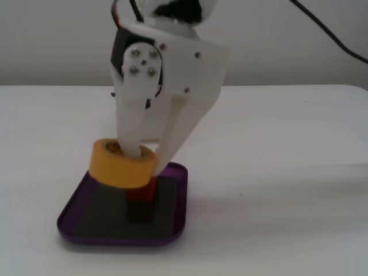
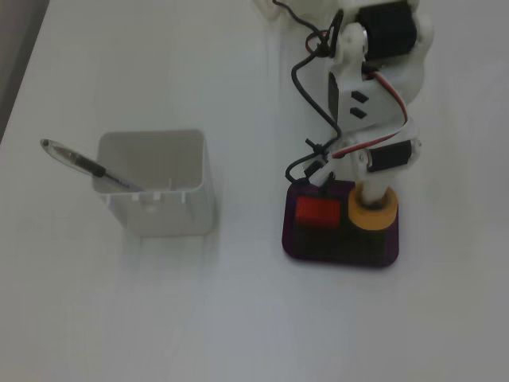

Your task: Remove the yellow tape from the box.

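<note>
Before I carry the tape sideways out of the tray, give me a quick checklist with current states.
1. Grip: one of the fingers runs down through the core of the yellow tape, the other outside its wall: ok.
2. Tape lifted off the purple tray: ok, it hangs tilted above the floor.
3. Clear of the red block: ok; the overhead view shows a small gap between them.
4. Grip firmness: cannot tell.
5. Table beside the tray free for set-down: ok; the white container with its pen stands well apart.
</note>
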{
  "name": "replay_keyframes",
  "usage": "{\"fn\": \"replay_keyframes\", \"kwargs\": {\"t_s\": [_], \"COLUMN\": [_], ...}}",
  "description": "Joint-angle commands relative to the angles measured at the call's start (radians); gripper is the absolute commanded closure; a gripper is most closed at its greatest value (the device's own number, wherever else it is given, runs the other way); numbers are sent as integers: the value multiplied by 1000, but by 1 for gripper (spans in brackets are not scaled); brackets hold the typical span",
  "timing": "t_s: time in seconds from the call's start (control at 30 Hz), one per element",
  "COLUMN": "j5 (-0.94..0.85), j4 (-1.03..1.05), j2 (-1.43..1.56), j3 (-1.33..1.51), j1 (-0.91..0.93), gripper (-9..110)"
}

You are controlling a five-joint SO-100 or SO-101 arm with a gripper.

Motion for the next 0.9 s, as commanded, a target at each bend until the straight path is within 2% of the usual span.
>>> {"fn": "replay_keyframes", "kwargs": {"t_s": [0.0, 0.13, 0.23, 0.43, 0.6, 0.87], "j5": [18, 25, 63, 67, 67, 57], "j4": [181, 354, 408, 391, 267, -117], "j2": [144, 258, 339, 451, 540, 770], "j3": [-196, -291, -295, -17, 341, 1008], "j1": [5, 3, 6, 124, 224, 239], "gripper": [102, 102, 102, 102, 102, 102]}}
